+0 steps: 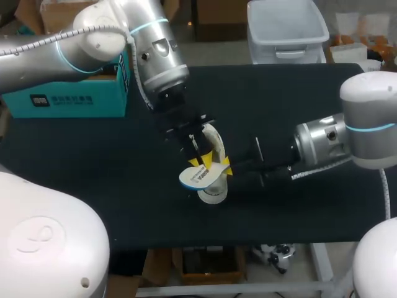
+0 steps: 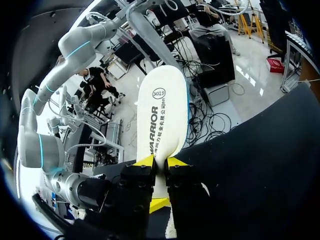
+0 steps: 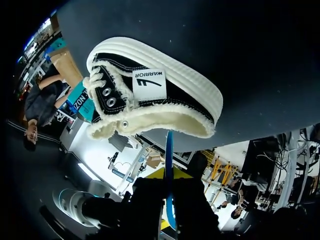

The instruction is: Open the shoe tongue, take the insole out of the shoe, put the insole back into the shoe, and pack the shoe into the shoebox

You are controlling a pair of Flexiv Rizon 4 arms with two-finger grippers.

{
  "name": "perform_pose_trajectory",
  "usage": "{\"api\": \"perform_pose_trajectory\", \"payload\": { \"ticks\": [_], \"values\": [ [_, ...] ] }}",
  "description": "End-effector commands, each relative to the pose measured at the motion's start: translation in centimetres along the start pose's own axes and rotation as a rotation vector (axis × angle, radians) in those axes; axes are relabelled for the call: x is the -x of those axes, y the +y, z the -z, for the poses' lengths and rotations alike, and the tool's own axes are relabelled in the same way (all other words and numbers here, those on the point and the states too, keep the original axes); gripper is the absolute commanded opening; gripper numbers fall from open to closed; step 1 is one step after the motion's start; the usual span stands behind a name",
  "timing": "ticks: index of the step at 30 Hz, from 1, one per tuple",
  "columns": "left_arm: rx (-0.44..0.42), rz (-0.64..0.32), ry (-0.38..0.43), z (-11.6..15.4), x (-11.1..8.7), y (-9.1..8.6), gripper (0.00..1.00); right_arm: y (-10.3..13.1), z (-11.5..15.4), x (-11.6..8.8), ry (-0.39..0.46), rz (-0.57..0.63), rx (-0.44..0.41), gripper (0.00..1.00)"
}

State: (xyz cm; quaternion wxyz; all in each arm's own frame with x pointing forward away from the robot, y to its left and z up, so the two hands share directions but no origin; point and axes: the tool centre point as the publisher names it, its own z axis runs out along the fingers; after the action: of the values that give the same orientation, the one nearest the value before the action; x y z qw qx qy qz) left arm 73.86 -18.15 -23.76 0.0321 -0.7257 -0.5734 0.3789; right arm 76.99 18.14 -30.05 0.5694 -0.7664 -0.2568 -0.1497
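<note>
- The left arm comes in from the far left and reaches down to the middle of the surface [image 1: 298, 99]. Its tool [image 1: 200, 162] is clamped on the insole [image 1: 195, 177].
- In the left wrist view, the two yellow tips press on opposite faces of the insole [image 2: 162, 115]. The insole's pale printed face stretches out ahead of that tool [image 2: 161, 162].
- The right arm comes in from the right, and its tool [image 1: 224, 166] is just beside the left one, over the shoe [image 1: 212, 194].
- In the right wrist view, the insole [image 3: 169, 155] shows edge-on as a thin blue line between that tool's [image 3: 169, 175] yellow tips. The tips sit tight on either side, so this tool grips the insole too.
- The insole is held above the surface by both tools. It overlaps the shoe in the head view, and one end lies close to the shoe's frayed opening. Whether it touches the opening cannot be told.
- The shoe [image 3: 150, 95] is a black canvas one with a thick white sole and a white side label. It sits near the middle of the surface, with its heel towards the near edge.
- The teal shoebox [image 1: 68, 98] stands at the far left of the surface, partly behind the left arm and well apart from the shoe.
</note>
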Motion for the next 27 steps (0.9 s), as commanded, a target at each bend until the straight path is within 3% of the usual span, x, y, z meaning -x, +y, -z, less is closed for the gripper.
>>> {"api": "perform_pose_trajectory", "payload": {
  "ticks": [1, 2, 3, 6, 14, 27],
  "values": [
    [-0.004, 0.027, 0.002, 0.5, 0.0, 0.2, 0.35, 0.0, 0.0, 0.1, 0.010, 0.009, -0.008, 0.00],
    [-0.005, 0.040, -0.005, 0.9, -0.2, 0.3, 0.50, -0.1, 0.0, 0.1, 0.014, 0.014, -0.009, 0.00],
    [-0.012, 0.049, -0.015, 1.5, -0.4, 0.4, 0.76, -0.1, 0.1, 0.2, 0.016, 0.018, -0.009, 0.00],
    [-0.011, 0.079, -0.033, 2.7, -1.0, 0.8, 0.98, -0.1, 0.1, 0.3, 0.022, 0.025, -0.012, 0.00],
    [-0.010, 0.215, -0.080, 5.6, -2.8, 3.7, 1.00, 0.0, 0.2, 0.4, 0.024, 0.055, -0.031, 0.00],
    [-0.084, 0.387, -0.047, 8.1, -4.8, 7.8, 1.00, -0.1, 0.3, 1.2, 0.021, 0.099, -0.030, 0.00]
  ]
}}
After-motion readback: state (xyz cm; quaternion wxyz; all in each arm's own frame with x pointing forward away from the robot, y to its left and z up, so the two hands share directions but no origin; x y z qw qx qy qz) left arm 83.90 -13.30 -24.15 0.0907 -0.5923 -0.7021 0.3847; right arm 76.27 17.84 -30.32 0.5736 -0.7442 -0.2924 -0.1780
